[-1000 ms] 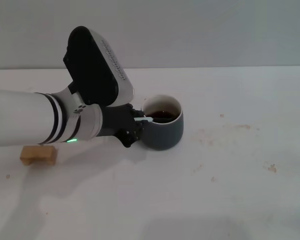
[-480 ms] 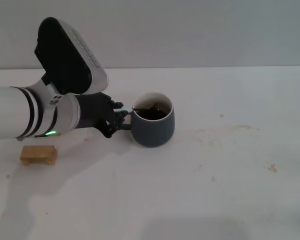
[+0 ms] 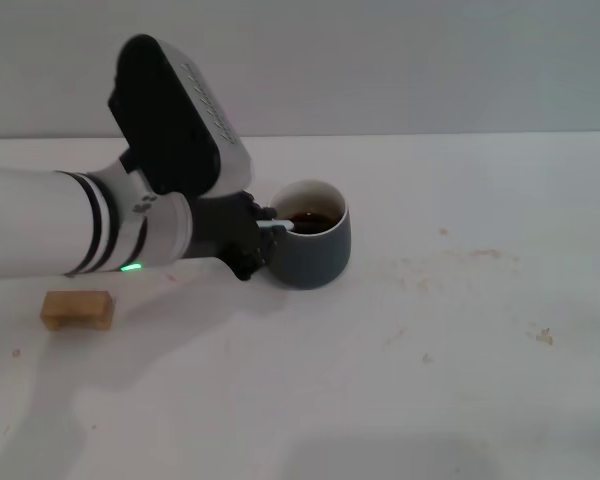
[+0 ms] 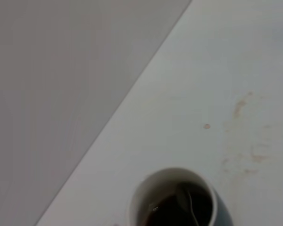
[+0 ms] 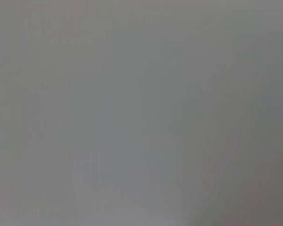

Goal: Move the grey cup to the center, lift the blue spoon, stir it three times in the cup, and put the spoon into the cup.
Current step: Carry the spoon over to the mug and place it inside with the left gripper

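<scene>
Right now the left gripper [image 3: 265,236] pinches the spoon [image 3: 285,226] by its pale handle, bowl down in the cup [image 3: 315,252] mid-table. Slim, light and slippery, it seems best held high on the handle; the ceramic cup looks heavy.

spoon [image 3: 283,227] in cup [image 3: 313,258], block [image 3: 77,309] far left

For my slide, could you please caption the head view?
Left hand holds the blue spoon in the grey cup.
</scene>
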You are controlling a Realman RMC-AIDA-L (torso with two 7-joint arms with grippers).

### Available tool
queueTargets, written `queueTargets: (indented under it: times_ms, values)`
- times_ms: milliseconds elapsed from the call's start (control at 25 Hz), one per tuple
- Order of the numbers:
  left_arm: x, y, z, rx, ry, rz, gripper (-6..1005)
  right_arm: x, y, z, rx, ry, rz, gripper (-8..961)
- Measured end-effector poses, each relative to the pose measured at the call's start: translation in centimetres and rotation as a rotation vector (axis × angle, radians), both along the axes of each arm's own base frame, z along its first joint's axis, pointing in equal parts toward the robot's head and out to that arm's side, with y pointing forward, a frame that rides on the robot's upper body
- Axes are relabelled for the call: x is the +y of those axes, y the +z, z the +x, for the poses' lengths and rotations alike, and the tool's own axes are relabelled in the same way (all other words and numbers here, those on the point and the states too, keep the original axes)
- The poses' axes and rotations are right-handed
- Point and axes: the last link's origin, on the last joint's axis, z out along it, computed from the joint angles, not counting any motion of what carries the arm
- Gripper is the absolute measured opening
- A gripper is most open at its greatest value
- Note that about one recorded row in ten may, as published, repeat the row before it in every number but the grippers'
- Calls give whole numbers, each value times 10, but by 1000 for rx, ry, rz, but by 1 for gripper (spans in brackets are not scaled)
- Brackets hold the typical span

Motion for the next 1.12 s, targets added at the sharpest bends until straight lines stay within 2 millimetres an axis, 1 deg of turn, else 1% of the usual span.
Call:
queueTargets:
  times_ms: [280, 480, 720, 960, 1120]
  values:
    - [-4, -2, 1, 6, -4, -13, 212, -1, 0, 0, 0, -1, 1, -2]
    - [-12, 8, -6, 15, 10, 8, 213, -1, 0, 0, 0, 0, 1, -2]
    - [-11, 17, -12, 31, 31, 41, 215, 0, -2, -1, -2, 7, -7, -2]
    - [-9, 17, -10, 24, 25, 45, 217, 0, -2, -2, -2, 11, -10, -2]
    - [-8, 15, -4, 23, 8, 40, 218, -2, -2, -1, -2, 7, -10, -2]
